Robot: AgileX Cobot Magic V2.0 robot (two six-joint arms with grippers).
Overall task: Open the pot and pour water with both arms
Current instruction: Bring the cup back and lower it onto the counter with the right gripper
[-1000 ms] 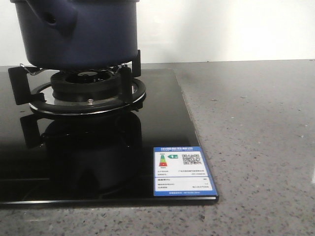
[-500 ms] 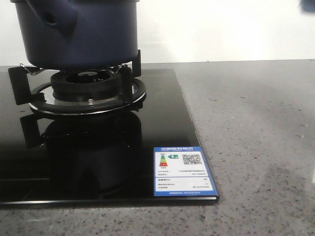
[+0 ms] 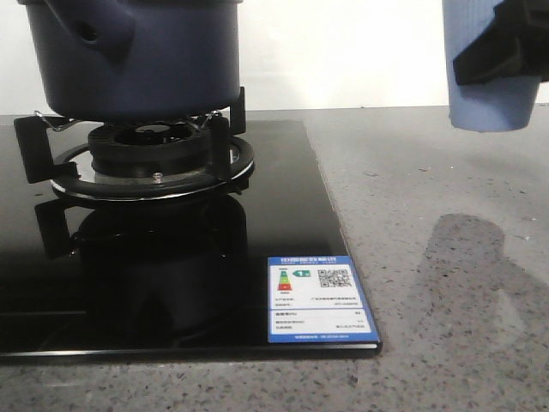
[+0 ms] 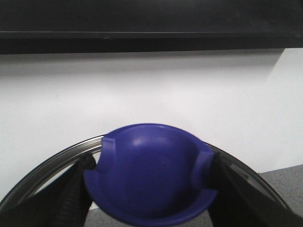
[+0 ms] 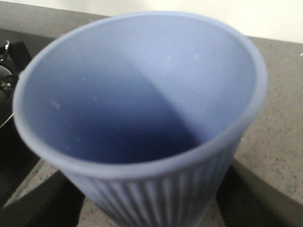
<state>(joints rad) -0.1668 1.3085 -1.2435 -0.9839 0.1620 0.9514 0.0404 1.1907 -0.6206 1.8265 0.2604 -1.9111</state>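
Observation:
The dark navy pot (image 3: 146,60) sits on the burner at the back left, its stubby handle (image 3: 93,30) pointing toward me; its top is cut off by the frame. In the left wrist view my left gripper (image 4: 149,191) is shut on the lid's blue knob (image 4: 149,172), and the lid's metal rim (image 4: 49,161) arcs behind it against a white wall. My right gripper (image 3: 506,47) hangs at the upper right, shut on a light blue ribbed cup (image 3: 487,81) held upright above the counter. The cup (image 5: 142,94) fills the right wrist view, with small droplets inside it.
A black gas burner with pan supports (image 3: 154,159) stands on a glossy black glass hob (image 3: 283,215) that carries a blue energy label (image 3: 319,300). Grey speckled counter (image 3: 446,283) lies to the right, with the cup's shadow (image 3: 472,257) on it. A white wall stands behind.
The cup, held by my right gripper, has come into the front view at the upper right, and its shadow now falls on the counter. The pot has not moved.

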